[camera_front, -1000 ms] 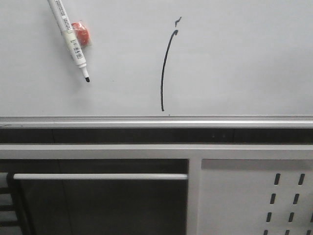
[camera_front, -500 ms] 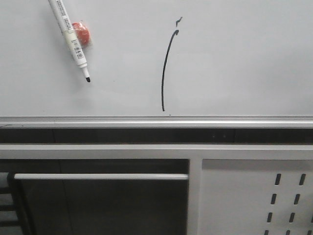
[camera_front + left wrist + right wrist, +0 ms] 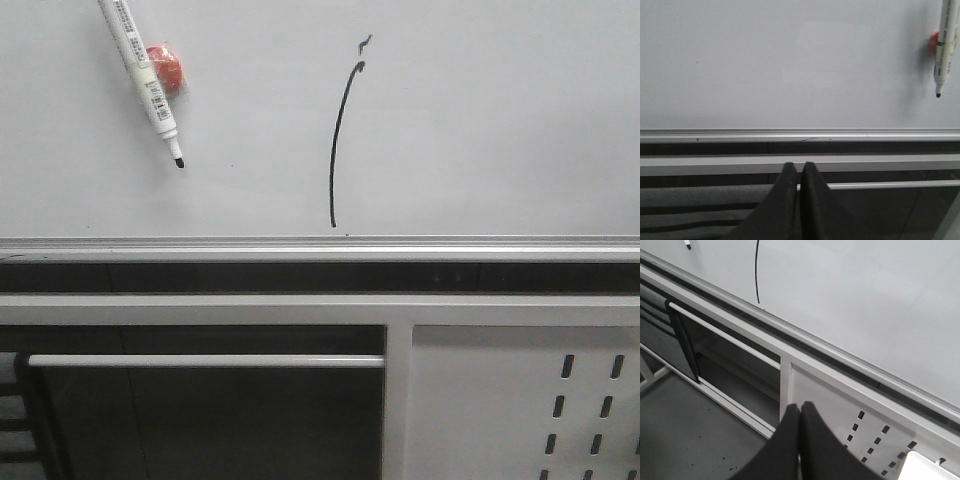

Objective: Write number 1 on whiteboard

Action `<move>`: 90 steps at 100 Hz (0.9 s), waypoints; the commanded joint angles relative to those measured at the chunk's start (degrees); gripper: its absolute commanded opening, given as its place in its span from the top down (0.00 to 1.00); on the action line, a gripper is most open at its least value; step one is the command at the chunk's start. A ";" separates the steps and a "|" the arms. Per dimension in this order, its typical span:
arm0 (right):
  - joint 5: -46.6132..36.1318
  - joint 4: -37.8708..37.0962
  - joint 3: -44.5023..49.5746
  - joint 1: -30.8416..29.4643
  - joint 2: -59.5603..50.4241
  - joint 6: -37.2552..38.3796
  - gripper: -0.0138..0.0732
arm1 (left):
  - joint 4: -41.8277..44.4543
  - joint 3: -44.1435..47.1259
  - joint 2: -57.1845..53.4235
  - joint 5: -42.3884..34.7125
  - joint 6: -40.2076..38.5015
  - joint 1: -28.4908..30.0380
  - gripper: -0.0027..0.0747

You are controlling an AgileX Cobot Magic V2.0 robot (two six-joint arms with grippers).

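The whiteboard (image 3: 480, 130) carries the number 1 (image 3: 340, 145), a curved black stroke ending just above the bottom rail (image 3: 320, 245), with a small tick above it. A marker (image 3: 145, 80) hangs at far left over a red magnet (image 3: 167, 68). The left gripper (image 3: 799, 175) and right gripper (image 3: 800, 417) each show fingers pressed together, holding nothing, well apart from the board.

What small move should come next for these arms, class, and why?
Probably none but staying back: the number 1 already stands on the whiteboard, the marker hangs by the red magnet, and the left gripper and right gripper are shut, empty.
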 commanded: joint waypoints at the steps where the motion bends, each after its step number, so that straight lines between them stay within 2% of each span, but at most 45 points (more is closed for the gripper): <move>1: -3.90 -0.30 -1.54 -0.21 0.26 -0.09 0.92 | 3.83 0.17 -2.15 -4.53 -2.71 -0.34 0.99; 29: -3.86 -0.30 -1.54 -0.21 0.26 -0.09 0.92 | 2.96 9.35 -1.83 -12.51 -2.71 -0.21 0.99; 39: -3.86 -0.30 -1.54 -0.21 0.26 -0.09 0.92 | 2.96 9.21 -1.91 -7.32 -2.71 -0.08 0.99; 70: -3.86 -0.30 -1.54 -0.21 0.26 -0.09 0.92 | 3.54 9.21 -1.91 -7.46 -2.83 5.92 0.99; 90: -3.86 -0.30 -1.54 -0.21 0.26 -0.09 0.92 | 5.18 9.21 -1.91 -7.60 -2.83 6.05 0.99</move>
